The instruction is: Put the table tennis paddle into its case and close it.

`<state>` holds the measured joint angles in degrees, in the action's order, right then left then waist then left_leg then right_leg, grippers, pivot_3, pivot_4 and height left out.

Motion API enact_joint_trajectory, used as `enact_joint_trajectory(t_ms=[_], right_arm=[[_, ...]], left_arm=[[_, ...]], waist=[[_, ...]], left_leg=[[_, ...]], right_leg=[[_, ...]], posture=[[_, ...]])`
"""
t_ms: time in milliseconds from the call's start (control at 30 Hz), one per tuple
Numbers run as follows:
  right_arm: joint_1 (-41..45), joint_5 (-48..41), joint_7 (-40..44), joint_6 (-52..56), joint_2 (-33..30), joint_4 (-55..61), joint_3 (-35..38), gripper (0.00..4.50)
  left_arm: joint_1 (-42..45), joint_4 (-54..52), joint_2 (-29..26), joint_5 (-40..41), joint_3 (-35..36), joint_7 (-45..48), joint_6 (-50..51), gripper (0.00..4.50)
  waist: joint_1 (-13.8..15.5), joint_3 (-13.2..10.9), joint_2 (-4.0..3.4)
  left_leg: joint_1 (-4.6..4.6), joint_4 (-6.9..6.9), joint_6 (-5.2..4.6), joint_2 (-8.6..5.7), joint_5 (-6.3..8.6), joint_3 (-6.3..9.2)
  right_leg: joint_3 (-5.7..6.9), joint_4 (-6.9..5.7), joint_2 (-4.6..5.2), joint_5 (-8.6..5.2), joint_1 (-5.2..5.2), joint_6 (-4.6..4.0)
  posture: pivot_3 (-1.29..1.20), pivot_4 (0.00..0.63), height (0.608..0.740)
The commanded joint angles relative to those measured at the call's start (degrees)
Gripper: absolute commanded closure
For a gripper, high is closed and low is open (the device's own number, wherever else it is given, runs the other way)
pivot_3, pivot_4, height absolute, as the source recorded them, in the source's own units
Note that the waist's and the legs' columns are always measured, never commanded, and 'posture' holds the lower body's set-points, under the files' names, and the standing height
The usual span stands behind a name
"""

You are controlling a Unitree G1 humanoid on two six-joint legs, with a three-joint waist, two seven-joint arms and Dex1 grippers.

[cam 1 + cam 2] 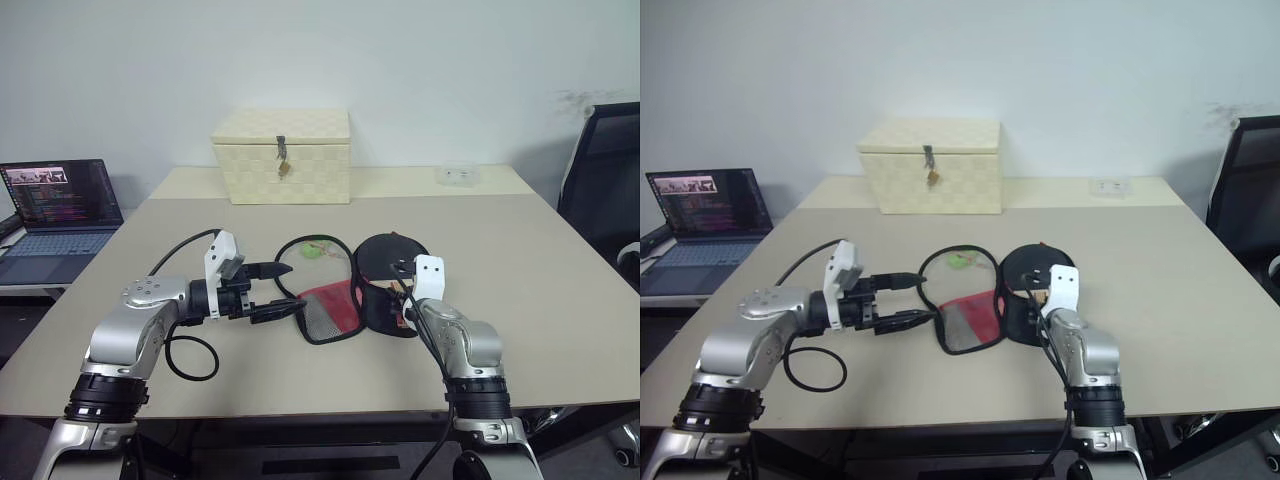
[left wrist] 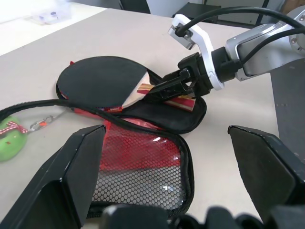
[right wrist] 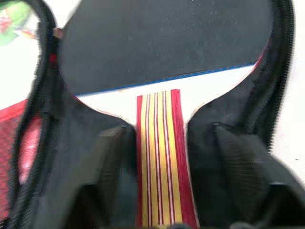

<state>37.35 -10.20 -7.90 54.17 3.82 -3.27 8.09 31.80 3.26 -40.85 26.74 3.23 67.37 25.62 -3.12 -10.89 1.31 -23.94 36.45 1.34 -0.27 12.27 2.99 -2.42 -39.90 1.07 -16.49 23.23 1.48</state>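
The case (image 1: 330, 310) lies unzipped in the middle of the table, its red mesh flap (image 2: 143, 162) folded out to the left. The table tennis paddle (image 2: 102, 81) lies flat on the case's black right half, black face up, with its striped red and wood handle (image 3: 162, 157) towards me. My right gripper (image 3: 162, 167) is open, one finger on each side of the handle with a small gap to it. My left gripper (image 1: 296, 289) is open and level just left of the mesh flap, holding nothing.
A cream woven latched box (image 1: 282, 157) stands at the table's back. A small green charm (image 1: 315, 250) lies by the case's zip loop. A clear small box (image 1: 458, 175) sits back right. A laptop (image 1: 60, 205) is off to the left, a black chair (image 1: 605, 170) to the right.
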Motion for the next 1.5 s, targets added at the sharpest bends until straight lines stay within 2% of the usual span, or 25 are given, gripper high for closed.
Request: enact_joint_trajectory(t_ms=[33, 233, 367, 467, 567, 733, 867, 933, 1233, 1500], right_arm=[[-0.4, -0.4, 3.4, -0.2, -2.1, 6.6, -2.9, 0.03], [-2.0, -6.1, 16.1, 5.9, -10.9, 18.9, -7.3, 0.03], [-0.6, -17.3, 30.6, 11.5, -21.9, 28.6, -4.4, 0.03], [1.7, -22.6, 36.7, 13.2, -28.1, 30.5, -2.8, 0.03], [2.9, -25.6, 41.0, 13.1, -32.7, 31.4, -2.7, 0.0], [2.4, -25.2, 41.8, 11.3, -36.0, 30.6, -4.2, 0.0], [1.9, -24.6, 40.9, 10.5, -36.2, 30.3, -4.7, 0.0], [1.6, -24.7, 40.6, 10.3, -36.1, 30.4, -4.9, 0.0], [1.1, -24.5, 40.3, 9.4, -37.7, 30.3, -5.6, 0.0], [-2.0, -24.5, 43.8, 7.5, -43.4, 29.8, -4.3, 0.0]], left_arm=[[0.5, -0.7, -0.6, -0.6, 1.0, -1.5, -0.9, 0.0], [-0.7, 0.0, -1.1, -1.6, 1.8, -3.4, -0.9, 0.0], [-2.1, 4.0, -2.2, -5.4, 1.4, -6.2, -2.9, 0.0], [-1.7, 8.6, -2.3, -8.0, 0.5, -7.2, -4.9, 0.0], [0.3, 13.6, -1.5, -10.2, -0.3, -8.2, -7.1, 0.57], [3.4, 22.3, -0.4, -15.5, -2.9, -9.6, -12.2, 2.31], [7.7, 31.2, 2.7, -19.0, -4.2, -13.7, -14.8, 3.87], [9.5, 34.9, 4.3, -19.7, -4.3, -14.5, -16.0, 4.45], [17.5, 50.1, 10.5, -23.3, -5.8, -14.7, -22.1, 4.45], [26.8, 57.4, 16.4, -25.0, -6.3, -14.2, -25.8, 4.45]], waist=[[0.0, 0.0, 0.0], [0.0, 0.0, 0.0], [0.0, 0.0, -0.02], [-0.1, 0.0, -0.01], [0.0, 0.0, 0.0], [0.3, 0.0, 0.02], [0.5, 0.0, 0.03], [0.6, 0.0, 0.03], [0.9, 0.0, 0.04], [1.6, 0.0, 0.1]], left_leg=[[-0.01, 0.0, 0.0, 0.0, 0.0, 0.0], [-0.01, -0.01, 0.0, -0.01, 0.0, 0.0], [-0.01, -0.04, -0.01, 0.02, 0.0, 0.01], [0.0, -0.04, -0.01, 0.01, 0.01, 0.01], [0.02, -0.04, -0.01, 0.04, 0.01, 0.05], [-0.02, -0.04, -0.01, -0.02, 0.01, 0.03], [-0.06, -0.04, -0.01, -0.03, 0.01, 0.06], [-0.08, -0.03, -0.01, -0.03, 0.01, 0.08], [-0.1, -0.03, -0.01, -0.07, 0.01, 0.09], [-0.23, 0.06, -0.01, -0.14, 0.01, 0.08]], right_leg=[[0.0, 0.0, 0.0, 0.0, 0.0, 0.0], [0.0, 0.04, 0.0, -0.02, 0.0, 0.04], [0.0, 0.04, 0.01, -0.02, 0.0, 0.03], [0.01, 0.1, 0.03, -0.02, -0.02, 0.04], [0.05, 0.1, 0.03, -0.02, -0.04, 0.03], [0.05, 0.17, 0.05, -0.02, -0.05, 0.04], [0.07, 0.19, 0.08, -0.02, -0.04, 0.05], [0.09, 0.18, 0.07, -0.02, -0.04, 0.05], [0.13, 0.19, 0.05, -0.02, -0.03, 0.05], [0.23, 0.21, 0.04, -0.02, -0.04, 0.09]], posture=[[0.0, 0.15, 0.74], [0.0, 0.15, 0.74], [0.0, 0.15, 0.74], [0.0, 0.15, 0.74], [0.0, 0.15, 0.74], [0.0, 0.15, 0.74], [0.0, 0.15, 0.74], [0.0, 0.15, 0.74], [0.0, 0.15, 0.74], [0.0, 0.15, 0.74]])
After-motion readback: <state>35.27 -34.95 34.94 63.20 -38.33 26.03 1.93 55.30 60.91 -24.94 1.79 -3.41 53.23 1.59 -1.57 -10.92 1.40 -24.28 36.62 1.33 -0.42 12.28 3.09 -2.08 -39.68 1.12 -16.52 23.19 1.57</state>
